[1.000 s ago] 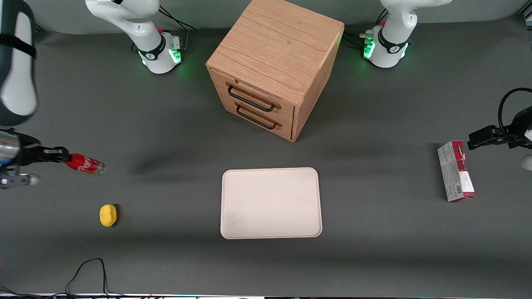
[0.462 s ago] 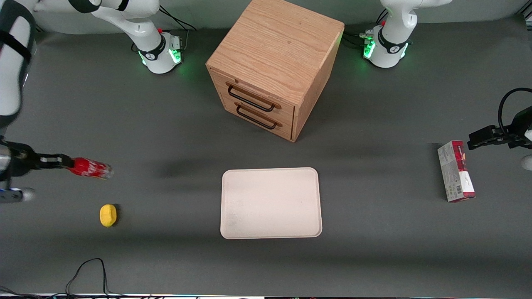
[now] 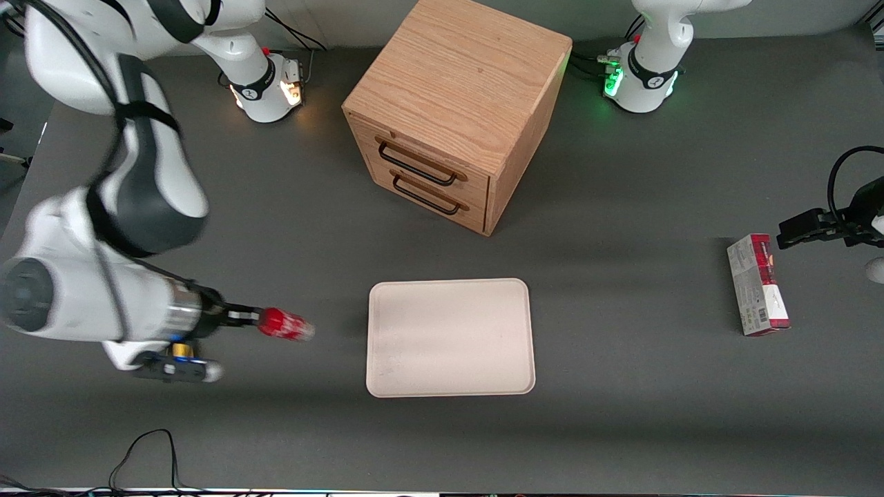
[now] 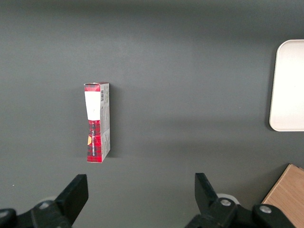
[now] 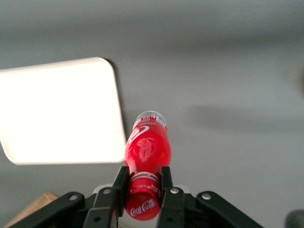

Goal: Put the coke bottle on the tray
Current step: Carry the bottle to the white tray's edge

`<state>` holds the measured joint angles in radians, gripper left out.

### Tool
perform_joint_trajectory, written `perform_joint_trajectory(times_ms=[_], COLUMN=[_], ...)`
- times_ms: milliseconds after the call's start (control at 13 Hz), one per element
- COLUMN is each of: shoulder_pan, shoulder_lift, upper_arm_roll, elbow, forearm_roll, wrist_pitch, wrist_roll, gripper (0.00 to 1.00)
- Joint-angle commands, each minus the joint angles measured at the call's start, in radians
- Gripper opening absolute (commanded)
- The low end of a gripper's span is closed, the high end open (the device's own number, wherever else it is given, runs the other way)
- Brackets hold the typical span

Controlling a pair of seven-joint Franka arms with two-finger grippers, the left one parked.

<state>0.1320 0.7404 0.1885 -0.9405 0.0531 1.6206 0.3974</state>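
my tool (image 5: 142, 186) pinches the coke bottle (image 5: 146, 154) by its cap above the bench (image 3: 276, 428), the tray (image 3: 450, 337) just ahead of it.

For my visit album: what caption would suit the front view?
Gripper carrying the coke bottle above the table, just short of the tray.
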Motion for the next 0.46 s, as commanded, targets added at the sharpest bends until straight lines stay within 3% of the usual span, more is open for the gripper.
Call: perform_joint_trajectory(times_ms=[0, 154, 385], shoulder_pan=[0.092, 0.144, 0.166], shoulder_lift=[0.100, 0.149, 0.209], upper_arm_roll=[-0.009, -0.011, -0.009], elbow=[0.109, 0.111, 0.114], forearm_roll=[-0.047, -0.096, -0.108], wrist_pitch=[0.066, 0.128, 0.227], wrist_roll=[0.125, 0.172, 0.175], gripper=[0.00, 0.00, 0.00])
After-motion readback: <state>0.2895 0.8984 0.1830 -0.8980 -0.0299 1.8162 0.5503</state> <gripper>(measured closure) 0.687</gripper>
